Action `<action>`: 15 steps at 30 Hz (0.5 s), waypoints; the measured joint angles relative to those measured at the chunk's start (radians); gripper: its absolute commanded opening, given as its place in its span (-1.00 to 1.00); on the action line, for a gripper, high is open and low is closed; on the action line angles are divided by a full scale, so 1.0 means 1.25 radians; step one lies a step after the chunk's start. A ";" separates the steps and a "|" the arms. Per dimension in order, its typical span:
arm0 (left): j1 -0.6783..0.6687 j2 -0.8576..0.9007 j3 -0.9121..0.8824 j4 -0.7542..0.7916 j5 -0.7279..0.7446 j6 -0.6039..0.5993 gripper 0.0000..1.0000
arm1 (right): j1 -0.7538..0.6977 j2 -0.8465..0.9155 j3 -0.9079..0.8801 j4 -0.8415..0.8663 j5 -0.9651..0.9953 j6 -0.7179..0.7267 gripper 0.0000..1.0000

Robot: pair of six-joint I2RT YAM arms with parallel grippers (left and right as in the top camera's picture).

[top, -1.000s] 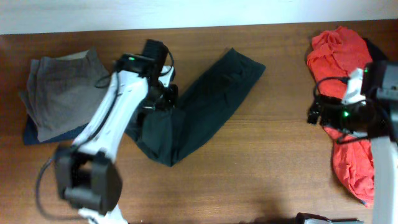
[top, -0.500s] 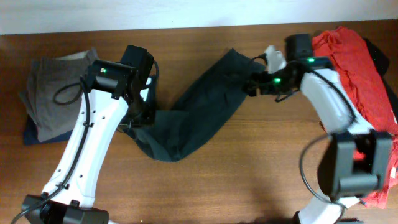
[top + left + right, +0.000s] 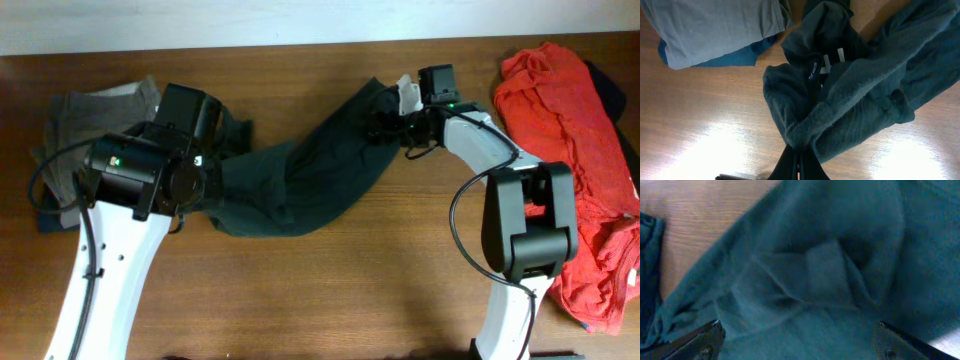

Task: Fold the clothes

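Note:
Dark green trousers (image 3: 300,180) lie bunched across the middle of the table; they also cover part of the left wrist view (image 3: 860,95) and fill the right wrist view (image 3: 810,280). My left gripper (image 3: 799,157) is shut on a fold of the trousers near their left end, under the arm in the overhead view (image 3: 195,165). My right gripper (image 3: 800,335) is open, its fingers spread wide just over the trousers' upper right end (image 3: 385,125). A grey folded garment (image 3: 100,150) lies on a blue one at the left.
A pile of red clothes (image 3: 580,150) covers the right side of the table, with a dark item under it. The folded stack (image 3: 715,30) sits close to the trousers' left end. Bare wood (image 3: 350,290) lies in front.
My left arm has dragged the trousers' left end up and left, bunching them. My right arm has come from the red pile to the trousers' upper right end.

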 measured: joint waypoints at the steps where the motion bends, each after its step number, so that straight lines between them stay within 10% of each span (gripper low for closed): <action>1: 0.000 0.000 0.000 -0.001 0.000 -0.001 -1.00 | 0.006 0.000 0.000 0.014 0.003 0.002 0.98; 15: 0.000 0.000 0.000 -0.003 0.000 -0.003 -0.99 | 0.019 0.006 0.000 0.057 0.117 0.059 0.82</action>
